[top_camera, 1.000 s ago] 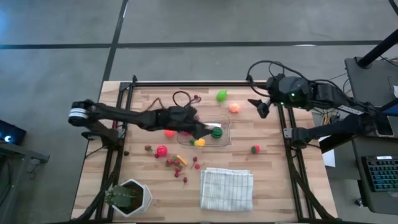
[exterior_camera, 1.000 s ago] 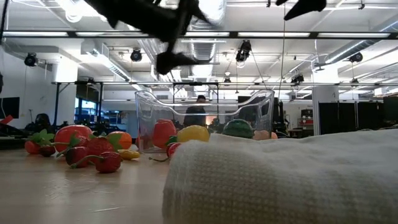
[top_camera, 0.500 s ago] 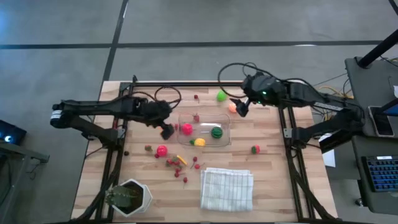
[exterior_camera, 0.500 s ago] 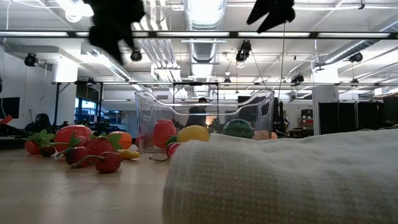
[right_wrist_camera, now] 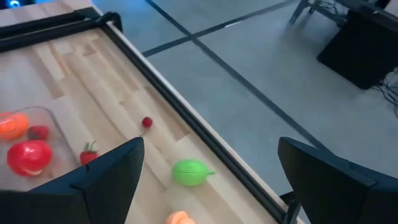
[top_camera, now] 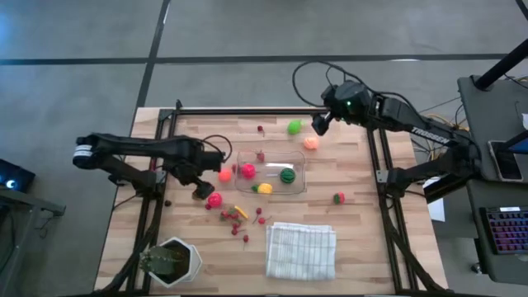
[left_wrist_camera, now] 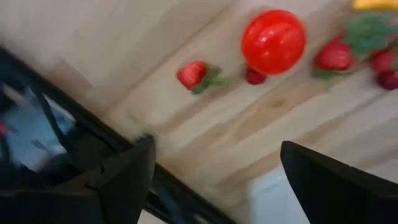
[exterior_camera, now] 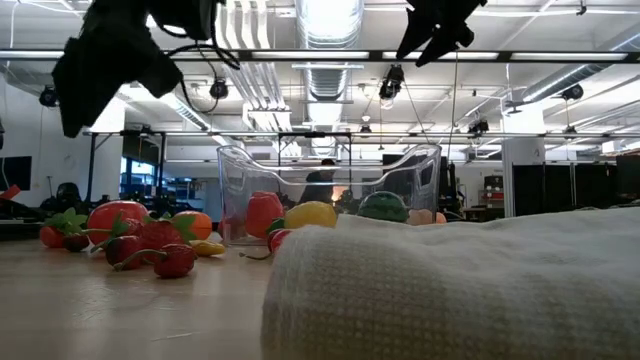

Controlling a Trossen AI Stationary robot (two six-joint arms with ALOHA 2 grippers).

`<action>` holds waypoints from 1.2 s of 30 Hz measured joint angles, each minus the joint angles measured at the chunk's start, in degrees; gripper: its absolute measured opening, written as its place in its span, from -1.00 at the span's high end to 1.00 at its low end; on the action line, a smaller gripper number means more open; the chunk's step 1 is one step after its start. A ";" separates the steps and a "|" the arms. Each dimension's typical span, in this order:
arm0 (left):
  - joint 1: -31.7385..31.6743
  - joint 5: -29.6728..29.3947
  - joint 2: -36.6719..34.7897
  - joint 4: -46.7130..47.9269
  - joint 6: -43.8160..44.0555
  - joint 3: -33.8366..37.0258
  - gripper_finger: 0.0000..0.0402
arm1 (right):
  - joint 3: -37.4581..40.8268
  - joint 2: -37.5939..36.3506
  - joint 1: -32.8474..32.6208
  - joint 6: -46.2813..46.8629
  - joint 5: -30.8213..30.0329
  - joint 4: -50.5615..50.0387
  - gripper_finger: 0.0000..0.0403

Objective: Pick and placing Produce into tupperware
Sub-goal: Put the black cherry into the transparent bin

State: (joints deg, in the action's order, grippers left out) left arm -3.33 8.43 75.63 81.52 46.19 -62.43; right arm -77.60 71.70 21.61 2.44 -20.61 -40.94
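The tupperware (top_camera: 271, 172) is a clear, shallow rectangular container with rounded corners, standing near the middle of the desk (top_camera: 363, 239). Inside it lie a pink piece (top_camera: 248, 171), a striped dark green ball (top_camera: 287, 175) and a small red berry (top_camera: 261, 156). A yellow piece (top_camera: 265, 189) sits at its near edge.

Left end effector (top_camera: 200, 191): fingers spread wide, holding nothing, raised above the desk. The arm reaches in from the left frame rail and bends down at the wrist. A pink ball (top_camera: 214, 200) lies just beside the end effector, an orange piece (top_camera: 224, 175) is near it, and the tupperware is a short way beyond it toward the desk's middle. A cluster of small red berries (top_camera: 239, 221) lies near.

Right end effector (top_camera: 318, 124): fingers spread wide, empty, held high over the far edge of the desk. A green piece (top_camera: 294, 127) and a pale orange piece (top_camera: 311, 143) lie near it. The tupperware is well apart from it.
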 joint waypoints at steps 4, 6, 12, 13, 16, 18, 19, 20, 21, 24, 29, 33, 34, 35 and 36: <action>0.06 -0.21 1.63 2.35 5.68 0.98 -0.64 | 0.00 0.19 1.80 -0.62 0.01 -0.03 -0.80; 0.07 0.21 2.60 4.71 5.47 1.41 -0.64 | 0.00 0.38 2.53 -1.22 0.03 -0.05 -0.80; 0.52 4.45 6.03 7.68 -1.44 5.90 -0.64 | 0.00 0.54 3.64 -2.83 0.04 -0.05 -0.80; 0.85 5.88 6.63 7.60 -2.44 6.46 -0.64 | 0.00 0.55 3.69 -2.99 0.03 -0.05 -0.80; 2.29 8.93 9.07 7.46 -9.18 9.06 -0.64 | 0.00 0.61 3.96 -3.17 0.04 -0.04 -0.80; 3.81 9.13 10.43 7.62 -12.81 10.30 -0.64 | 0.00 0.70 3.99 -3.18 0.04 -0.07 -0.80; 4.50 9.13 11.07 7.54 -14.44 10.88 -0.64 | 0.00 0.72 4.06 -3.44 0.03 -0.08 -0.80; 5.18 9.13 11.77 7.35 -16.32 11.31 -0.64 | 0.00 0.72 4.07 -3.74 0.04 -0.12 -0.80; 5.84 9.13 12.62 6.92 -18.04 11.47 -0.64 | 0.00 0.72 4.07 -4.00 0.04 -0.14 -0.80; 7.56 8.67 14.47 4.00 -21.18 11.63 -0.64 | 0.00 0.72 4.09 -4.09 0.04 -0.10 -0.80; 9.57 8.06 17.29 -3.13 -21.68 11.66 -0.64 | 0.00 0.72 4.33 -4.10 0.02 0.02 -0.80; 12.00 8.00 18.49 -2.74 -21.13 13.01 -0.64 | 0.02 0.72 4.33 -4.13 0.04 -0.01 -0.80; 12.64 8.02 18.51 -2.60 -20.47 13.76 -0.64 | 0.02 0.72 4.33 -4.12 0.04 -0.03 -0.80; 13.24 8.02 18.50 -2.57 -19.22 14.48 -0.64 | 0.02 0.72 4.33 -4.07 0.04 -0.11 -0.80; 13.71 8.03 18.49 -2.55 -18.12 15.20 -0.64 | 0.02 0.72 4.33 -4.07 0.04 -0.22 -0.80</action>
State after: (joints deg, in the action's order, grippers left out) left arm 10.38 16.46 94.13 78.96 28.07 -47.23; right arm -77.58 72.42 25.93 -1.63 -20.58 -41.16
